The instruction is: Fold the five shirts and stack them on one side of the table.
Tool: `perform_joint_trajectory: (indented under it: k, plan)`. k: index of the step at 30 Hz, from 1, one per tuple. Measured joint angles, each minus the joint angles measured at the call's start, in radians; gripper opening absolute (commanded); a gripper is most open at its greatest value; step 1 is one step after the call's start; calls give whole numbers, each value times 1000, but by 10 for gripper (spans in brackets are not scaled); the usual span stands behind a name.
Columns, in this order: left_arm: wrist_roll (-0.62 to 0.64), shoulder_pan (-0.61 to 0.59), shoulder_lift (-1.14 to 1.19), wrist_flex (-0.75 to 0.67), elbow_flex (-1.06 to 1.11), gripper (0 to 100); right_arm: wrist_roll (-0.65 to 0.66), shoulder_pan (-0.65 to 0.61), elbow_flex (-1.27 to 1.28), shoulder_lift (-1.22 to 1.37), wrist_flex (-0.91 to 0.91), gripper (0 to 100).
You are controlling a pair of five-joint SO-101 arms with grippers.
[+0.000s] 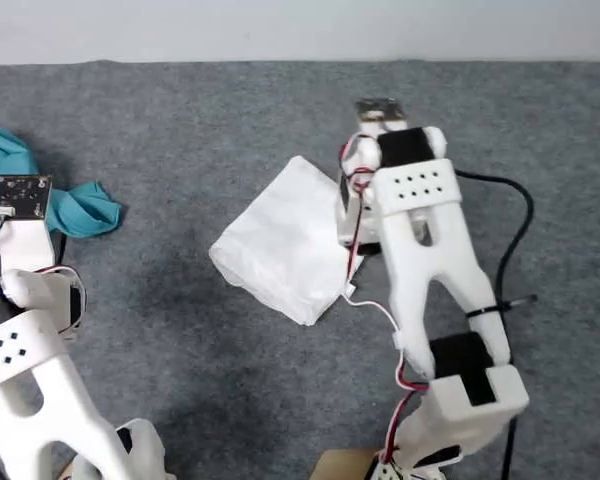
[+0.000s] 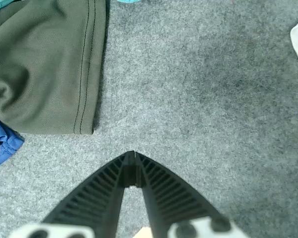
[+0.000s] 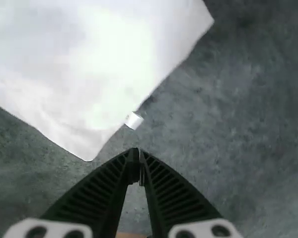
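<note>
**A:** On the high view the right arm (image 1: 430, 260) comes in from five o'clock. It's stretched toward the middle, wrist tipped down beside the folded white shirt (image 1: 285, 245).

**B:** And the right gripper (image 3: 134, 154) has its fingers pressed together, gripping nothing, tips just off the shirt's edge.

**A:** The left arm (image 1: 25, 340) sits at seven o'clock. The left gripper (image 2: 134, 157) is pinched closed too, empty, over the grey table (image 1: 180, 110).

**B:** Teal shirt (image 1: 40, 185) at nine o'clock, cut off by the frame. Olive shirt (image 2: 44, 64) near the left gripper, partly out of frame. There's blue cloth (image 2: 2, 141) touching it, but I can't tell what that is.

**A:** From above, the right wrist covers the white shirt's three o'clock edge.
</note>
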Motion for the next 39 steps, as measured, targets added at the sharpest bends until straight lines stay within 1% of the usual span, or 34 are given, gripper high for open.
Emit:
perform_joint_trajectory:
  k: [12, 16, 21, 28, 30, 36, 39]
  plan:
    - [0, 0, 0, 0, 0, 3, -187, 6, 232, -256, 0, 9]
    - [0, 0, 0, 0, 0, 3, -252, 5, 334, -272, -25, 9]
    - [0, 0, 0, 0, 0, 3, -307, 6, 427, -272, -123, 9]
    - [0, 0, 0, 0, 0, 3, -319, 6, 442, -272, -210, 11]
    - [0, 0, 0, 0, 0, 3, -319, 6, 442, -272, -221, 47]
    - [0, 0, 0, -5, 0, 3, -319, 5, 476, -272, -221, 277]
    - [0, 0, 0, -5, 0, 3, -319, 5, 493, -272, -221, 326]
